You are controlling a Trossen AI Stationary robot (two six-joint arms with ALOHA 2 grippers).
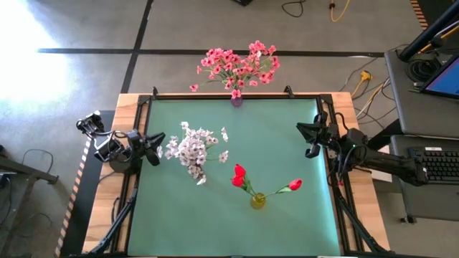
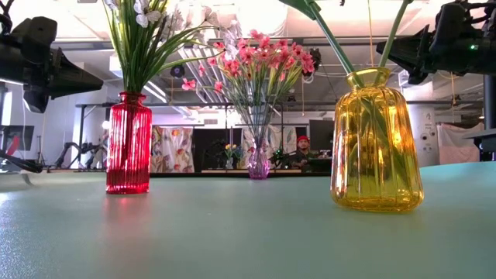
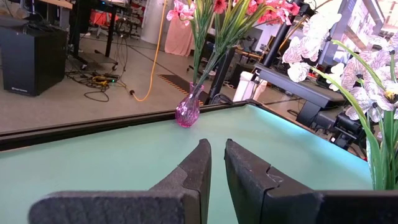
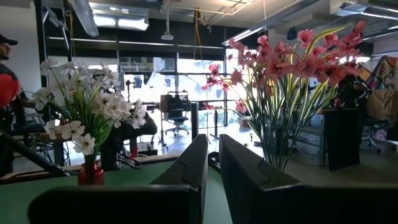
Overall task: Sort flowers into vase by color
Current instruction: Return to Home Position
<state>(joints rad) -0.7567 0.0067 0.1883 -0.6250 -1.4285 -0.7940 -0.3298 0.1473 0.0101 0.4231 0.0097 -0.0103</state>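
Left gripper (image 3: 217,146): at left edge of the green table (image 1: 287,143), fingers nearly closed, holding nothing. Just beside it are white-blossom sprays (image 1: 192,150) in the ribbed red glass vase (image 2: 129,143). Pink-blossom sprays (image 1: 237,64) sit in the small purple glass vase (image 1: 236,100), mid far edge. Red buds (image 1: 239,175) are in the ribbed yellow glass vase (image 1: 257,201), toward the near edge. Right gripper (image 4: 213,140): right edge, nearly closed, empty. Sorting looks done. For homing, pull arms straight back. Take the left one slowly, since the white blossoms could snag.
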